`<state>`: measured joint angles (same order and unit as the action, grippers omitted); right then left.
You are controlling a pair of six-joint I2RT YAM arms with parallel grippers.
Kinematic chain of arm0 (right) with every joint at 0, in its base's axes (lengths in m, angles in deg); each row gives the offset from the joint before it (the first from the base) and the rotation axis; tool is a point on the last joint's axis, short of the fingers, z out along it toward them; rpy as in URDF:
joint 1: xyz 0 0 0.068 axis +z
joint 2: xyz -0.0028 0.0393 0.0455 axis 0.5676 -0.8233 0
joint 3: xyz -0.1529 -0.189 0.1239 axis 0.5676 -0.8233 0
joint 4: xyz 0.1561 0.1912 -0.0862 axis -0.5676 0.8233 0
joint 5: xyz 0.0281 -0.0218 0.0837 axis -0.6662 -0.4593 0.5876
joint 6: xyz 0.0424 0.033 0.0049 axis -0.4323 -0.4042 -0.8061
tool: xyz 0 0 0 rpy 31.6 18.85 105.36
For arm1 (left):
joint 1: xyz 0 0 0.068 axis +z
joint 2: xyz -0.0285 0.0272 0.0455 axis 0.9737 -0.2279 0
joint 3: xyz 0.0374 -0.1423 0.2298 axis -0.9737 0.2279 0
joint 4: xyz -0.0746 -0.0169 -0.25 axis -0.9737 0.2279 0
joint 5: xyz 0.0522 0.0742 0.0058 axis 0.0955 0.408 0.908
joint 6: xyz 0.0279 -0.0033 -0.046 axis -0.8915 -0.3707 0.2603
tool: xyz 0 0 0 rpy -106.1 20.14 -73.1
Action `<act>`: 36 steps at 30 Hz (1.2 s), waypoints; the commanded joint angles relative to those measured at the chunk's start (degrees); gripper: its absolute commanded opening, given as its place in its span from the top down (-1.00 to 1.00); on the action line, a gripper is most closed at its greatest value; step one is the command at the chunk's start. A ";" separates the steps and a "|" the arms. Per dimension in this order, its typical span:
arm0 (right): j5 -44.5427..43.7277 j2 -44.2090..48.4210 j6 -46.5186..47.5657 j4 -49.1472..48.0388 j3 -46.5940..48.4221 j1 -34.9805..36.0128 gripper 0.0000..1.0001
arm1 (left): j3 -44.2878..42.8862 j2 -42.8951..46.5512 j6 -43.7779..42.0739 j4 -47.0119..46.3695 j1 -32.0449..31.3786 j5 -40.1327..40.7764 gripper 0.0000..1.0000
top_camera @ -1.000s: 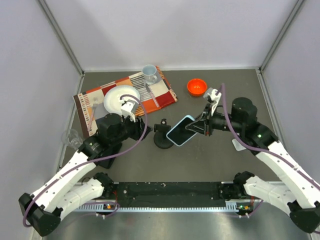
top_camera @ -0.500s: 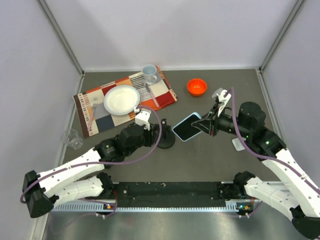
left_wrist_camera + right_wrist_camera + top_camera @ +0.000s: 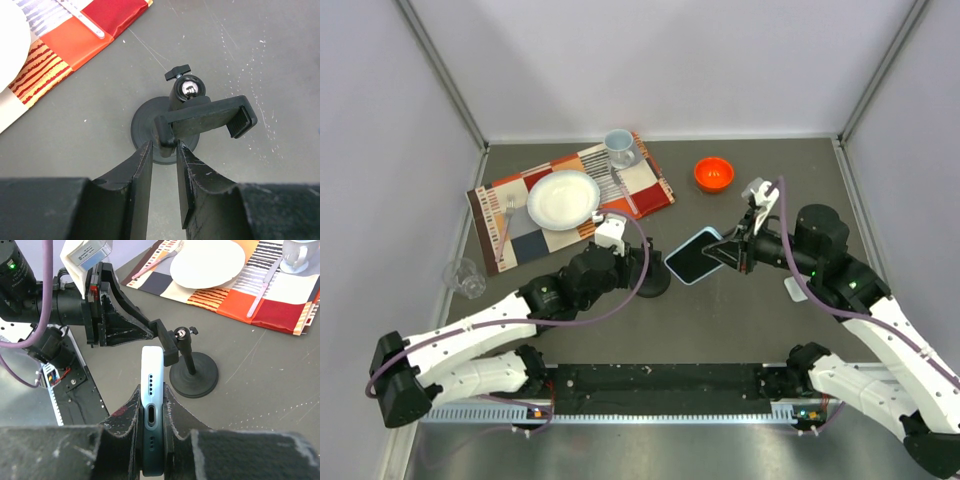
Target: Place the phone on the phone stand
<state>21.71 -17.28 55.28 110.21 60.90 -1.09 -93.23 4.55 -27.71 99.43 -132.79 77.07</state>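
The phone [image 3: 692, 256], in a light blue case with a dark screen, is held in the air just right of the black phone stand [image 3: 653, 283]. My right gripper [image 3: 730, 252] is shut on the phone's end. In the right wrist view the phone [image 3: 151, 375] stands edge-on between the fingers [image 3: 175, 407], pointing at the stand [image 3: 195, 375]. My left gripper [image 3: 638, 262] reaches the stand from the left. In the left wrist view its tips [image 3: 164, 147] are closing on the left end of the stand's cradle [image 3: 210, 114], above the round base [image 3: 142, 131].
A striped placemat [image 3: 570, 195] at the back left carries a white plate [image 3: 563, 198], a cup [image 3: 618, 147] and cutlery. An orange bowl [image 3: 714, 174] sits at the back. A clear glass [image 3: 465, 278] stands at the left. A white object [image 3: 794, 290] lies under the right arm.
My left arm has moved slightly at the stand and is closing on its cradle. My right gripper drew the phone slightly to the right.
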 commanded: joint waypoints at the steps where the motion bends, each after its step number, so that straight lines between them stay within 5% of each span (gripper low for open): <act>1: 1.93 0.36 0.58 -4.79 0.92 -0.27 1.00 | -2.56 -0.92 -0.95 -3.76 -0.29 2.21 0.40; 9: 4.56 -2.53 1.98 -4.62 1.18 -0.27 1.00 | -2.57 -1.98 -1.48 -4.47 -0.37 1.60 0.47; 20: 8.15 -5.08 6.73 -2.95 1.44 -0.27 1.00 | -1.25 -0.75 -5.87 -6.93 -0.37 -2.87 1.00; 25: 14.75 -6.49 16.82 -2.77 1.45 2.01 1.00 | 0.07 0.74 -7.89 -8.33 -0.29 -7.71 1.00; 28: 26.31 -8.51 25.00 -1.19 2.23 3.85 1.00 | 1.12 1.71 -9.99 -9.74 -0.29 -10.79 1.00; 36: 29.18 -15.79 42.22 3.47 5.66 10.71 1.00 | 0.60 1.89 -17.46 -7.99 -0.29 -19.76 1.00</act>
<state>44.85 -31.51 85.27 115.26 62.04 7.85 -91.86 4.77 -40.23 95.60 -132.82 63.93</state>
